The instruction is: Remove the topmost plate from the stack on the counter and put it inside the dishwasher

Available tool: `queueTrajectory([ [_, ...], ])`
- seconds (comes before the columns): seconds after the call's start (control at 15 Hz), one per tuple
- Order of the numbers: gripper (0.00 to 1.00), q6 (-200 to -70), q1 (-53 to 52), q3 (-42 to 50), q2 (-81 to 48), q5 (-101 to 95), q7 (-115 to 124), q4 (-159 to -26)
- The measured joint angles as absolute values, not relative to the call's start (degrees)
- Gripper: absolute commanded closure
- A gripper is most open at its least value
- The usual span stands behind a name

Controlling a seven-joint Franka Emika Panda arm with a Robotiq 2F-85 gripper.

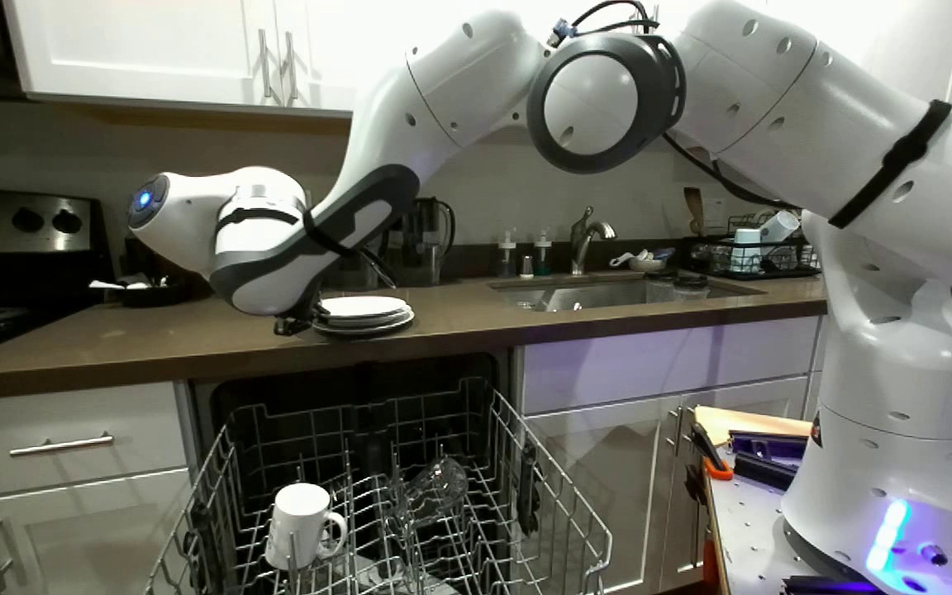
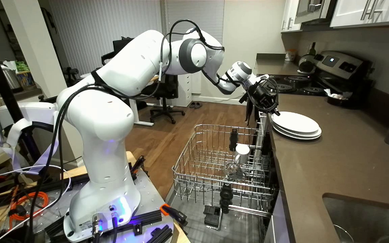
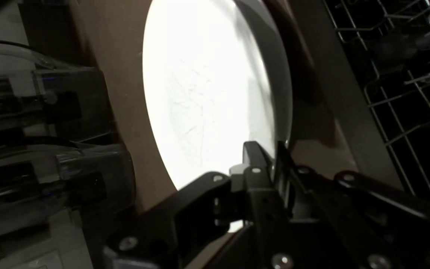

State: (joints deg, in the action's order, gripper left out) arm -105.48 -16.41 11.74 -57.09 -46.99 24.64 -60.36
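Observation:
The topmost plate point(image 1: 363, 306) is white and round and lies on the stack point(image 1: 377, 329) of white plates on the brown counter point(image 1: 459, 330). The plate also shows in an exterior view point(image 2: 295, 122) and fills the middle of the wrist view point(image 3: 203, 86). My gripper point(image 3: 268, 147) straddles its rim, with one finger over the upper face and one under the edge. The fingers are close together and look shut on the rim. In an exterior view the gripper point(image 2: 276, 112) is at the stack's left edge. The dishwasher point(image 1: 294, 380) is open below the counter, rack pulled out.
A white mug point(image 1: 301, 525) and a clear glass point(image 1: 436, 487) stand in the rack. A clear pitcher point(image 1: 425, 240) stands behind the stack. The sink point(image 1: 592, 293) and faucet point(image 1: 585, 240) are along the counter. The stove point(image 2: 289, 84) is beyond the plates.

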Motion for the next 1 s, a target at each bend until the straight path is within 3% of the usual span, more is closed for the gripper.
queueTrajectory([
  [0.27, 0.81, -105.5, -16.2, 11.3, -57.1, -46.8, 24.6, -60.5],
  [0.53, 0.98, -105.5, -16.0, 11.0, -57.1, -46.8, 24.6, -60.8],
  [0.6, 0.93, -105.4, -16.0, 11.0, -57.0, -46.9, 24.6, -60.7],
  [1.0, 0.93, -105.2, -16.0, 11.0, -56.8, -46.9, 24.6, -60.8],
])
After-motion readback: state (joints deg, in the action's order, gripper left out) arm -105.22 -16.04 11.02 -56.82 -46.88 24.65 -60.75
